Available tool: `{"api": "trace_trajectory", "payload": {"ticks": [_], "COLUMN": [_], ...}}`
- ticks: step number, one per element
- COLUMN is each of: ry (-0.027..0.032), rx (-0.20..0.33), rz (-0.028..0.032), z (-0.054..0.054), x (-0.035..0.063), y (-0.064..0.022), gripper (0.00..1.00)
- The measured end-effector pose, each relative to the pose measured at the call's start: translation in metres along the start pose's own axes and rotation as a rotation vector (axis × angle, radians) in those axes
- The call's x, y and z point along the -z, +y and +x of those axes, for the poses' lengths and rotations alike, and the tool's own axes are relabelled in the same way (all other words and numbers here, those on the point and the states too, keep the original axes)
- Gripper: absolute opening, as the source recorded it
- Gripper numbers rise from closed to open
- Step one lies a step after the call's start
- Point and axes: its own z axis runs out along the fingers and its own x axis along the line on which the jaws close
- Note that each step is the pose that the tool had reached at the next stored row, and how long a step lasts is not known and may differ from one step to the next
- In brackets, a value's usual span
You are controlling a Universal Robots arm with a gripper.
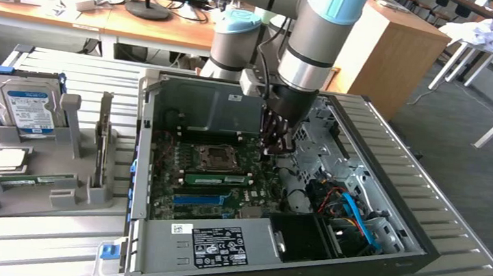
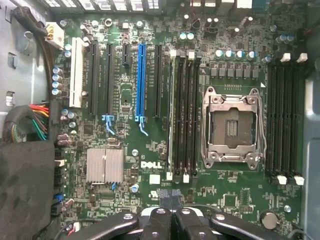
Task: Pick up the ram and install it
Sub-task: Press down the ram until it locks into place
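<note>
A green ram stick (image 1: 213, 178) lies seated in a memory slot beside the empty processor socket (image 1: 213, 156) on the motherboard, inside the open computer case (image 1: 373, 186). In the wrist view it shows edge-on as a pale strip (image 2: 172, 115) in the slot furthest from the socket (image 2: 232, 125). My gripper (image 1: 277, 146) hangs inside the case, just above the board and past one end of those slots. Its black fingertips (image 2: 181, 214) are pressed together, so my gripper (image 2: 172, 202) is shut with nothing between them.
A grey holder (image 1: 16, 197) at the exterior view's left carries a silver hard drive (image 1: 27, 106), a square processor (image 1: 10, 159), a thin board on edge (image 1: 103, 142) and a flat green strip (image 1: 31, 179). Case walls, a drive bay and blue cables (image 1: 354, 214) surround the board.
</note>
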Motion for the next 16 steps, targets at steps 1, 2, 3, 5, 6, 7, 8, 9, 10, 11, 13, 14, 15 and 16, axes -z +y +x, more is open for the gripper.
{"api": "trace_trajectory", "payload": {"ticks": [1, 2, 3, 5, 6, 7, 8, 9, 10, 11, 13, 14, 15, 16], "ry": [0.0001, 0.0002, 0.0003, 0.0007, 0.0008, 0.0008, 0.0008, 0.0009, 0.0009, 0.0009, 0.0009, 0.0009, 0.0009, 0.0009], "rx": [0.000, 0.000, 0.000, 0.000, 0.000, 0.000, 0.000, 0.000, 0.000, 0.000, 0.000, 0.000, 0.000, 0.000], "rz": [0.0000, 0.0000, 0.0001, 0.0000, 0.0000, 0.0000, 0.0001, 0.0000, 0.0001, 0.0000, 0.0000, 0.0000, 0.0000, 0.0000], "z": [0.000, 0.000, 0.000, 0.000, 0.000, 0.000, 0.000, 0.000, 0.000, 0.000, 0.000, 0.000, 0.000, 0.000], "x": [-0.0012, -0.0024, -0.0035, -0.0056, -0.0067, -0.0079, -0.0092, -0.0106, -0.0118, -0.0131, -0.0158, -0.0171, -0.0182, -0.0195], "y": [0.0009, 0.0018, 0.0024, 0.0030, 0.0034, 0.0038, 0.0041, 0.0045, 0.0052, 0.0058, 0.0068, 0.0072, 0.0072, 0.0073], "gripper": [0.10, 0.10, 0.10, 0.10, 0.10, 0.10, 0.10, 0.10, 0.10, 0.10, 0.10, 0.10, 0.10, 0.10]}}
